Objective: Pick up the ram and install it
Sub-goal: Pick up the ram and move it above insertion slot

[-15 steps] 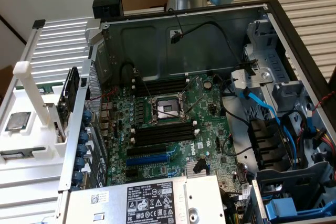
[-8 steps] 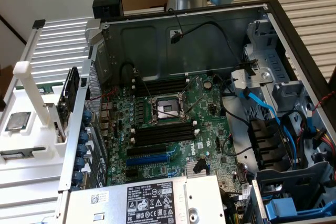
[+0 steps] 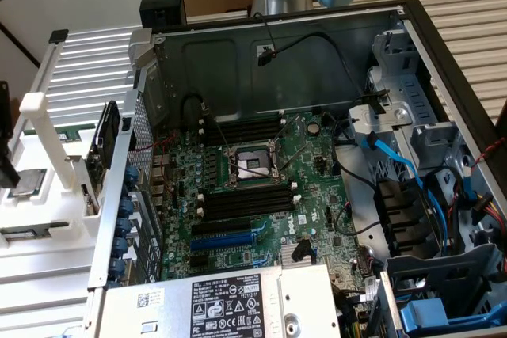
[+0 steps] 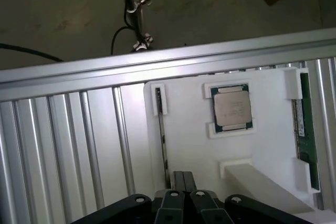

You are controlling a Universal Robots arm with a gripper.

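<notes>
The ram (image 4: 304, 129) is a long green stick lying along one edge of a white holder (image 4: 184, 129), held between white clips. In the exterior view the ram (image 3: 73, 134) shows as a green strip on the holder (image 3: 47, 195), at the exterior view's left of the open computer case. My gripper (image 4: 184, 179) hangs well above the holder, its dark fingers pressed together and shut with nothing between them. It is apart from the ram, closer to a thin dark strip (image 4: 162, 140) in another holder slot. The black memory slots (image 3: 238, 199) lie on the motherboard (image 3: 261, 187).
A processor chip (image 4: 232, 107) sits in a recess of the holder. A raised white bar (image 4: 257, 179) crosses the holder near the ram. An aluminium rail (image 4: 157, 66) bounds the slatted table. Inside the case are cables (image 3: 396, 164), drive cages (image 3: 444, 132) and a power supply (image 3: 230, 302).
</notes>
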